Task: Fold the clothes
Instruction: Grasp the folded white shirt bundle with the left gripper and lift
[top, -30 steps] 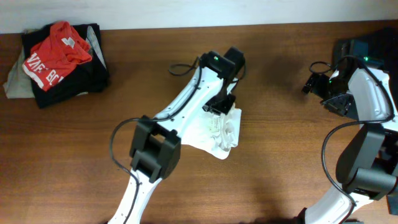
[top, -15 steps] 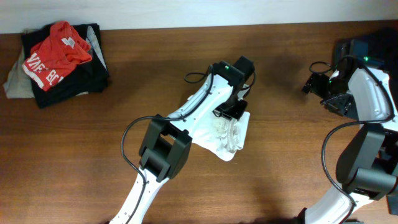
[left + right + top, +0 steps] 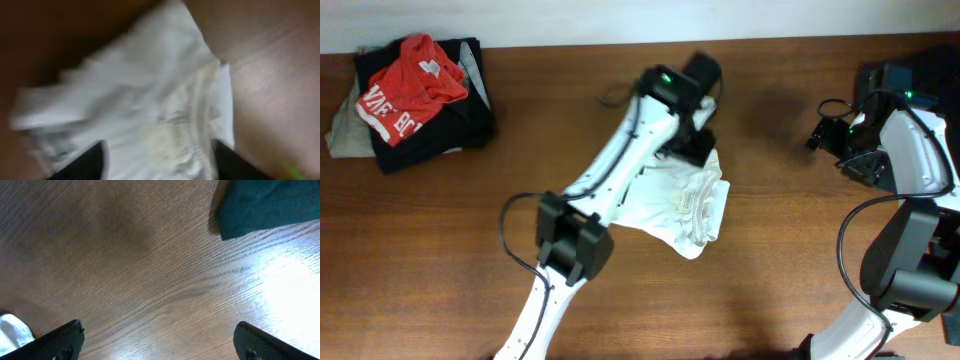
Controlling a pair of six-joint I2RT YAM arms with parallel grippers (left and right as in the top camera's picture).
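Left claw (image 3: 160, 164) is hanging with its jaws spread wide over the rumpled white shirt (image 3: 150, 95), which is lying directly beneath it on the counter (image 3: 280, 75), probably seeking an edge for folding. Right claw (image 3: 160, 347), also gaping, is waiting well aside, nothing between its jaws.

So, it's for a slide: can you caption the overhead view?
Left arm reaches over a crumpled white shirt mid-table; right arm sits at the right edge, clothes pile at far left.
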